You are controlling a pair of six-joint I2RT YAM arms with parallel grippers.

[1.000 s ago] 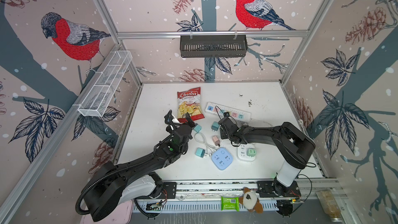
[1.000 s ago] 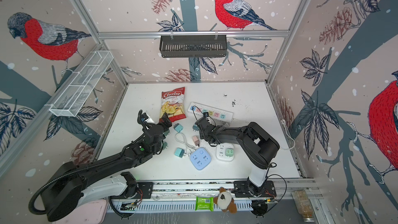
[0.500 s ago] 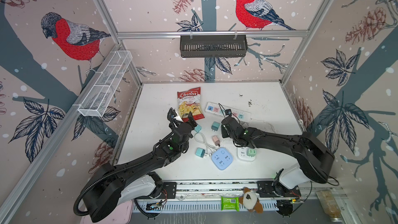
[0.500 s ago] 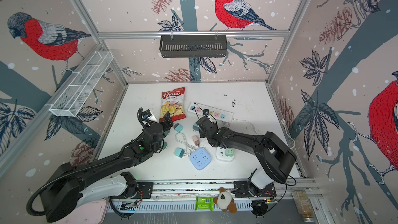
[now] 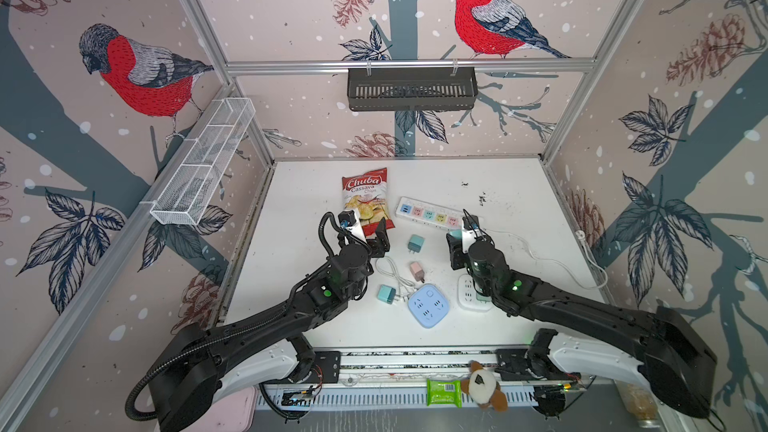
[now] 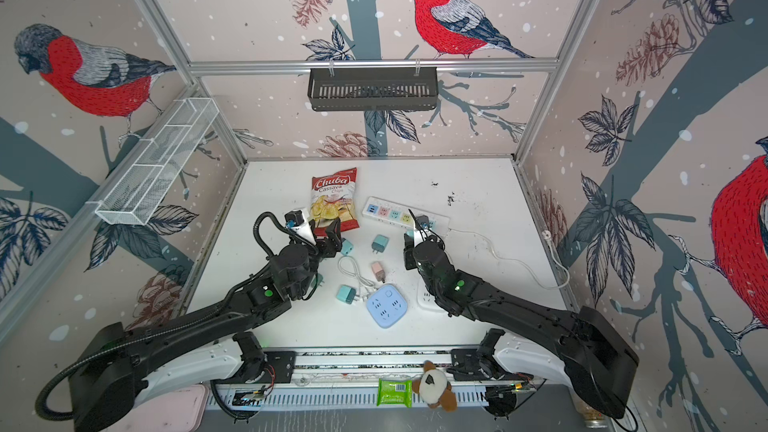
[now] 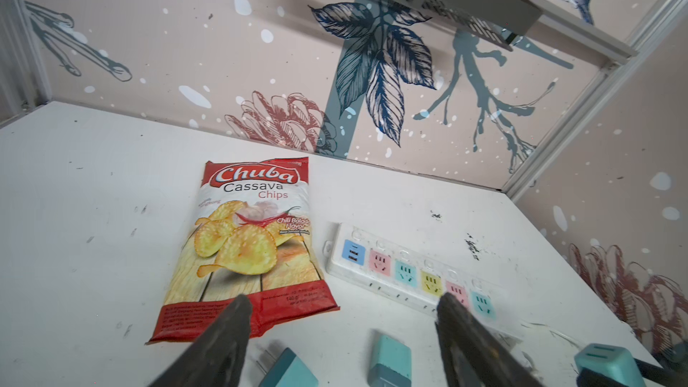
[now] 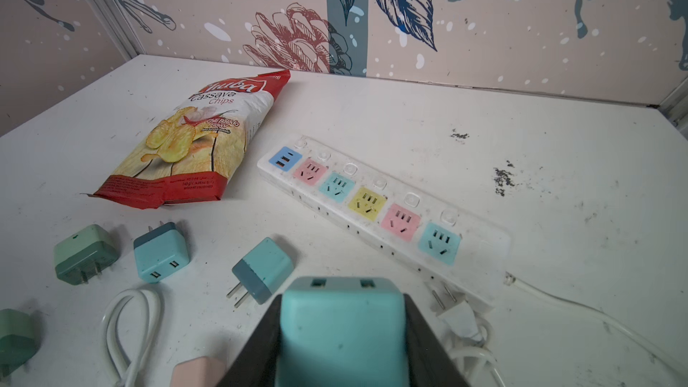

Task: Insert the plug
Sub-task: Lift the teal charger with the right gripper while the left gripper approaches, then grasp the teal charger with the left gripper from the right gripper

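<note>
In both top views the right pincer [image 5: 456,245] hangs over the bench [image 5: 519,184], just short of the near end of the power strip [image 5: 428,214], and is closed on a teal plug [image 5: 454,236]. The left pincer [image 5: 379,238] stands over the bottom edge of the chip bag [image 5: 365,197], apart from the strip. Nothing pins the strip down. I judge that a push from the plug could slide it along the bench instead of seating the prongs.

In the left wrist view the left pincer's jaws stand wide apart with nothing between them. A loose plug [image 7: 389,362] lies untouched on the bench below the gap. If this arm drops carelessly, it could knock that plug or the bag.

In the right wrist view the plug fills the lower middle, clamped by its two flat sides between dark fingers [image 8: 260,340]. It is a smooth, rounded teal block with two small slots on the face turned toward the strip. Its prongs are hidden, so I cannot tell which way they point. If they face back toward the wrist, the plug cannot go in as held and would only butt against a socket. The grip is on slick, flat plastic, so a skewed press could twist the plug in the jaws. A white cord end [image 8: 452,314] lies just beside the strip's near end and could snag a low approach.
</note>
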